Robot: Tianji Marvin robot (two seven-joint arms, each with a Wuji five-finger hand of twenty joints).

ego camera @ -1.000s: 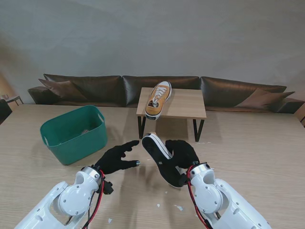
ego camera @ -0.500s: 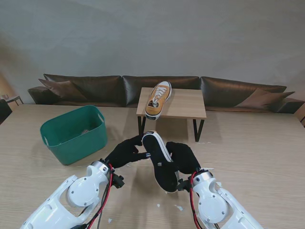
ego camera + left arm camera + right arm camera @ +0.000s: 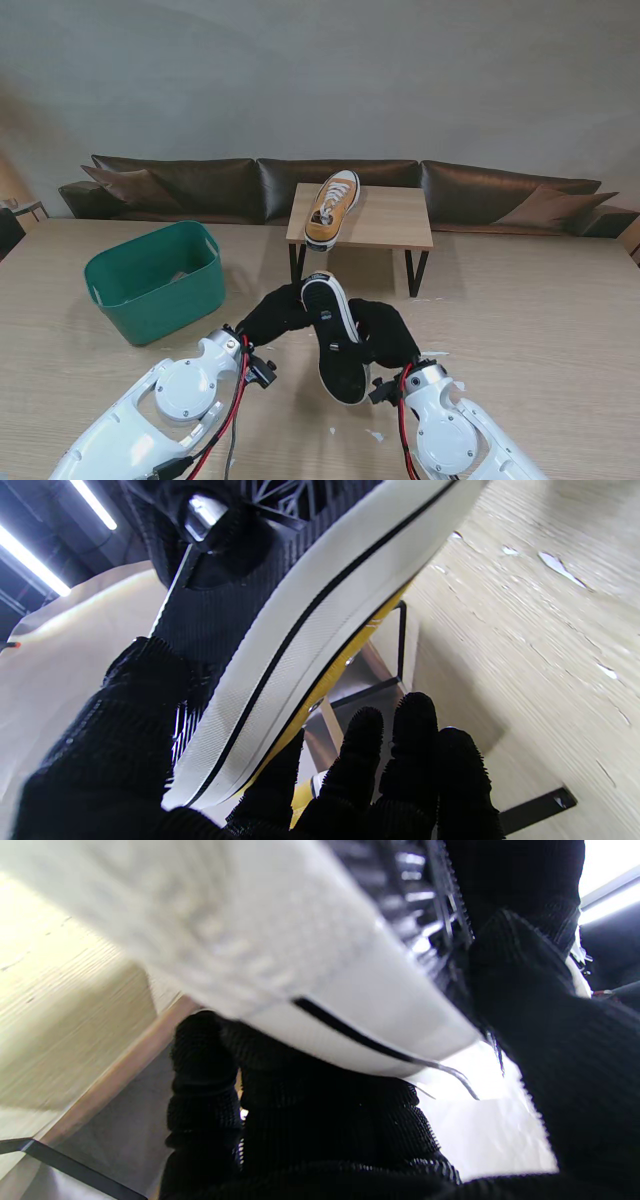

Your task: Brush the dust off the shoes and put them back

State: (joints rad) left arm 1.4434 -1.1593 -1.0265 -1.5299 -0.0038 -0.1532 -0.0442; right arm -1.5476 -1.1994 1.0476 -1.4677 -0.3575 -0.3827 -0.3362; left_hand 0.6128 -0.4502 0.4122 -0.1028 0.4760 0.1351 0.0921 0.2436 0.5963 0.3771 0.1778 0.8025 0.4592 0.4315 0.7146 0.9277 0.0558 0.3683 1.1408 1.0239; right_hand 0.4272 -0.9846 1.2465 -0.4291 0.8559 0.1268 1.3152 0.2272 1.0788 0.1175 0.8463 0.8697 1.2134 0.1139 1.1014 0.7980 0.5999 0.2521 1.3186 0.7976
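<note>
Holding the shoe [image 3: 333, 340] sole-up between both hands looks deliberate: lifted clear of the table [image 3: 540, 300] with its black tread facing the stand camera, its sides and sole are open to wiping. It hangs near the middle of the stand view, its toe pointing toward twelve o'clock at the small stand [image 3: 385, 220], where the second shoe [image 3: 332, 208] sits. The right hand [image 3: 385, 330] grips it from three o'clock, fingers curled under the white sidewall. The left hand [image 3: 272, 315] closes on it from nine o'clock, thumb on the tread, fingers [image 3: 400, 760] by the yellow upper. The green basket [image 3: 150, 300] stands at ten o'clock.
</note>
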